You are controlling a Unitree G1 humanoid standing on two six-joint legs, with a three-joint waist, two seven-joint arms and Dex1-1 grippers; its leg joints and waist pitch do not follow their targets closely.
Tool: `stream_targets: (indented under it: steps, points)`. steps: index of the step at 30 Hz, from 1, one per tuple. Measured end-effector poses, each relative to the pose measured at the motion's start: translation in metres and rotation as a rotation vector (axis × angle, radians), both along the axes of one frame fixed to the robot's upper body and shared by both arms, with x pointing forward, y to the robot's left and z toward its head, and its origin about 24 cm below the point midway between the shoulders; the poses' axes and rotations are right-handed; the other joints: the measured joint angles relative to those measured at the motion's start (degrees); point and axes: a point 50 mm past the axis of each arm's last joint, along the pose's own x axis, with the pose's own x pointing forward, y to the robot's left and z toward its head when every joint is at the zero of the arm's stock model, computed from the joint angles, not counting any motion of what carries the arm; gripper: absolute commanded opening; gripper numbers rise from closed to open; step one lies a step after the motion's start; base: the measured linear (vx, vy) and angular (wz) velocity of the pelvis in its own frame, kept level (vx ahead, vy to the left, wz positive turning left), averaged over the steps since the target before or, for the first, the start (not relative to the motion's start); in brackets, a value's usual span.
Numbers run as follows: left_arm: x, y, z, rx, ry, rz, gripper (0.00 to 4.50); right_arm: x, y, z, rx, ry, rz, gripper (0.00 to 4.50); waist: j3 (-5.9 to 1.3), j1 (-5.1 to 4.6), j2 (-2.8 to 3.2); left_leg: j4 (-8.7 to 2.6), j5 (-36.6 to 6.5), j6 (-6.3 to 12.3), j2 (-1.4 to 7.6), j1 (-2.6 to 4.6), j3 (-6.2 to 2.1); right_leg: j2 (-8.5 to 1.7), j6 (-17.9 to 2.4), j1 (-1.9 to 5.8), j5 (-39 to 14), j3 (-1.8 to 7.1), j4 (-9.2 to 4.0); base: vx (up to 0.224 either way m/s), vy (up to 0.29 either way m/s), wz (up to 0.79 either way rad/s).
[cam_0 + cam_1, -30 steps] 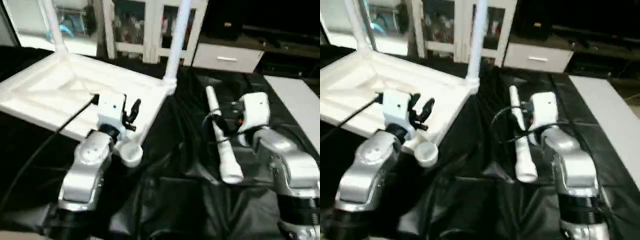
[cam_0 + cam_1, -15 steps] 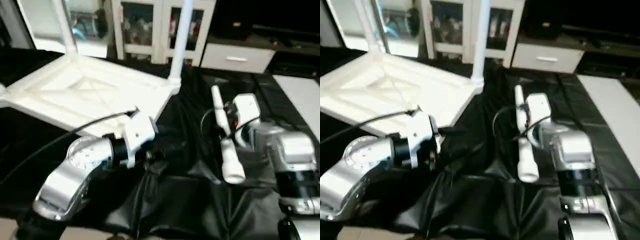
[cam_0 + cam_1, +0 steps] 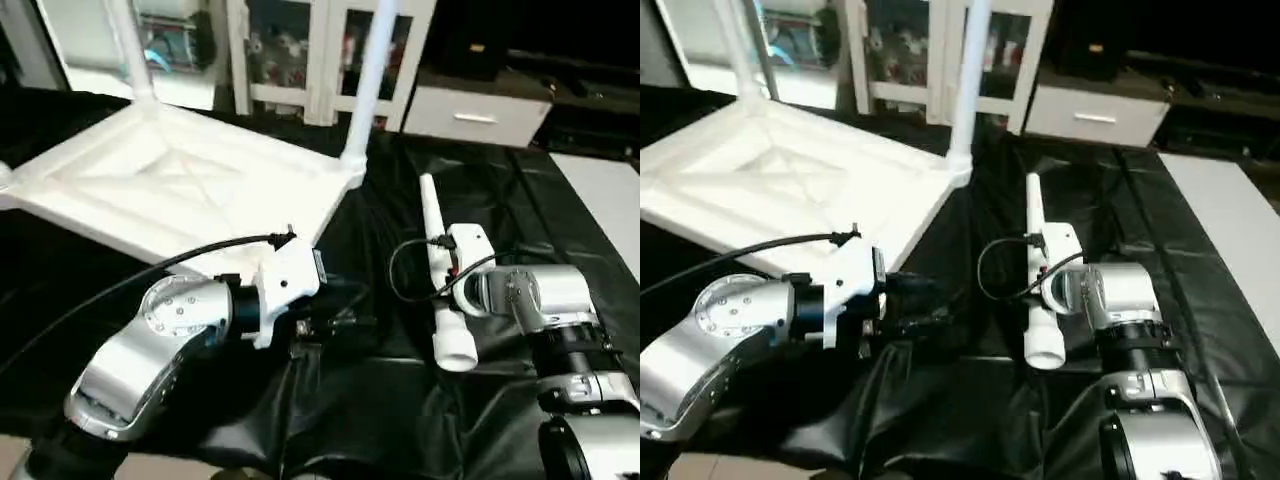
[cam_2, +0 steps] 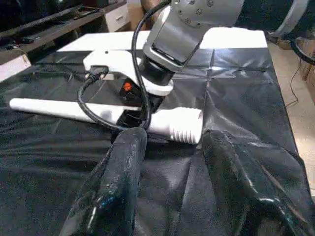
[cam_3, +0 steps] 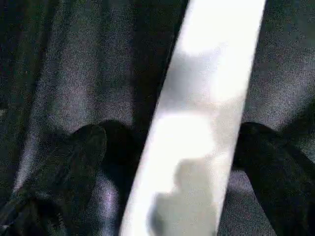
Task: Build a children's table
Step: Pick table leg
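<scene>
The right gripper (image 5: 167,147) is wide open around a loose white leg (image 3: 440,270) lying at about 3 o'clock from the upside-down tabletop (image 3: 170,190). The left gripper (image 3: 335,310) is half open and holds nothing. I think the next move is to squeeze the leg and lift it to an empty corner hole.

The white square children's table top (image 3: 170,190) is lying upside down, its X-ribbed underside facing up, with two white legs (image 3: 366,80) standing upright in its far corner sockets. A loose tapered leg (image 3: 442,290) is lying flat beside it, ribbed thick end nearest.
</scene>
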Motion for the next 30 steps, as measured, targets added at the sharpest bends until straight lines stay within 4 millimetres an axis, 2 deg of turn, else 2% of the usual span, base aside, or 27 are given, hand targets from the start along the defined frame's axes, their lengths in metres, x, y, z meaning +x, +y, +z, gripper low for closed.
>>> stream_targets:
  steps: [9, 10, 14, 15, 24, 30]
  points:
    - [0.0, 0.003, -0.001, 0.02, 0.014, 0.009, 2.3, 0.0, -0.009, 0.002, 0.027, 0.009, -0.052, 3.32, -0.01, -0.13, 0.07, 0.01, 0.0, 0.01, 0.01, -0.04, 0.05, 0.0, 0.1, 0.01, 0.3, 0.0, -0.34, 0.0, 0.0, 0.0]
    - [0.0, 0.003, -0.002, 0.023, 0.021, 0.011, 2.58, -0.001, -0.01, 0.002, 0.027, 0.011, -0.058, 3.19, -0.01, -0.14, 0.08, 0.0, 0.0, 0.01, 0.02, -0.05, 0.05, 0.0, 0.1, 0.0, 0.3, 0.0, -0.34, 0.0, 0.0, 0.0]
    - [0.001, 0.002, -0.002, 0.015, 0.04, 0.013, 2.7, -0.003, -0.014, 0.005, 0.04, 0.012, -0.084, 2.88, 0.01, -0.19, 0.11, 0.0, 0.0, 0.01, 0.04, -0.05, 0.07, 0.02, 0.1, -0.01, 0.3, 0.01, -0.35, 0.0, 0.0, 0.0]
    - [0.001, 0.001, -0.002, 0.01, 0.044, 0.012, 2.96, -0.003, -0.014, 0.005, 0.039, 0.012, -0.086, 2.74, 0.01, -0.19, 0.12, 0.0, 0.0, 0.01, 0.04, -0.05, 0.07, 0.04, 0.1, -0.01, 0.3, 0.01, -0.35, 0.0, 0.0, 0.0]
    - [0.004, 0.001, 0.004, -0.029, 0.033, 0.04, 3.64, -0.006, -0.022, 0.006, 0.045, -0.005, -0.122, 1.94, 0.05, -0.15, 0.4, 0.01, 0.0, 0.0, 0.11, -0.05, 0.09, 0.11, 0.0, -0.01, 0.3, 0.01, -0.35, 0.0, 0.0, 0.0]
    - [0.029, 0.013, 0.012, -0.111, -0.005, 0.271, 4.07, -0.004, -0.036, 0.023, 0.176, -0.16, -0.19, 1.8, 0.03, -0.12, 0.38, 0.02, 0.0, 0.0, 0.17, -0.08, 0.1, 0.18, 0.0, -0.02, 0.3, 0.02, -0.4, 0.0, 0.0, 0.0]
